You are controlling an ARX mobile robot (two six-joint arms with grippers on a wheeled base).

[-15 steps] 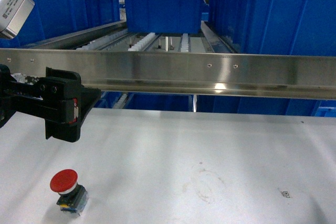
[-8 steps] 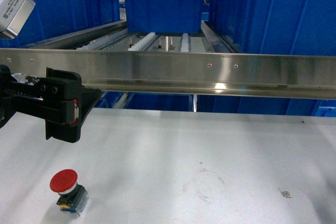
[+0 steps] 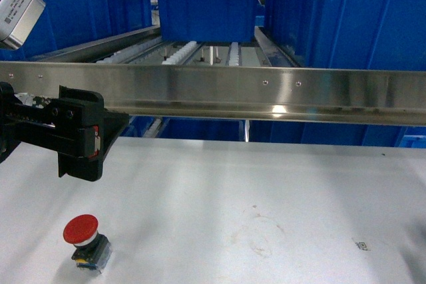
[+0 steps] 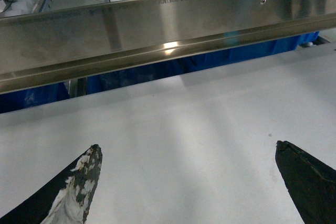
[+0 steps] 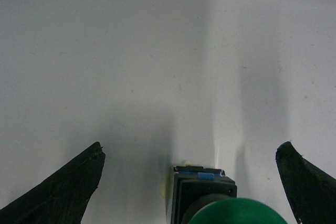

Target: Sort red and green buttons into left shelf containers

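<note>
Head view: red button [image 3: 84, 241] on white table [image 3: 266, 197], unsorted, below left gripper [image 4: 189, 182], spread wide, empty. Right wrist view: right gripper [image 5: 189, 182] agape over green button [image 5: 210, 205], ungrasped. Blue bins [image 3: 206, 14] beyond; sorting apparently unstarted.

A steel rail [image 3: 266, 91] spans the white table [image 3: 266, 184]. Roller tracks [image 3: 193, 51] lie behind (partly hidden)

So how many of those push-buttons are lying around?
2: the red button sits on the white table at lower left; the green button lies between the right fingers.
</note>
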